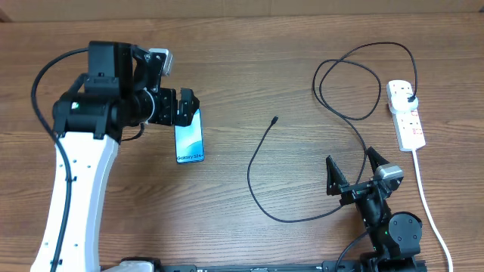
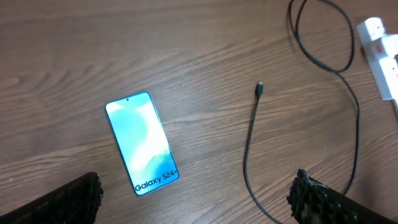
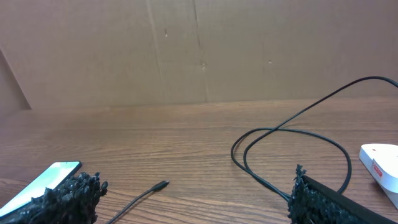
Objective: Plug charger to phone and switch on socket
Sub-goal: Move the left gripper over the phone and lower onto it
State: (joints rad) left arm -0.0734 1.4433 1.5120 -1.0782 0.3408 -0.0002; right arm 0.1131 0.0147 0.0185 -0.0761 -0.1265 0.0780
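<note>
Left claw point(image 1: 176, 106) spread wide above phone point(image 1: 190, 140), overhead shows plug point(image 1: 409, 98) in socket point(image 1: 407, 125).

the phone point(image 2: 142, 143) has black lettering near the lower end of its blue screen, and in the left wrist view it reads "galaxy s24+". the same line shows on it in the overhead view, far smaller and barely legible. the socket point(image 1: 406, 115) carries red marks too small to read.
</note>
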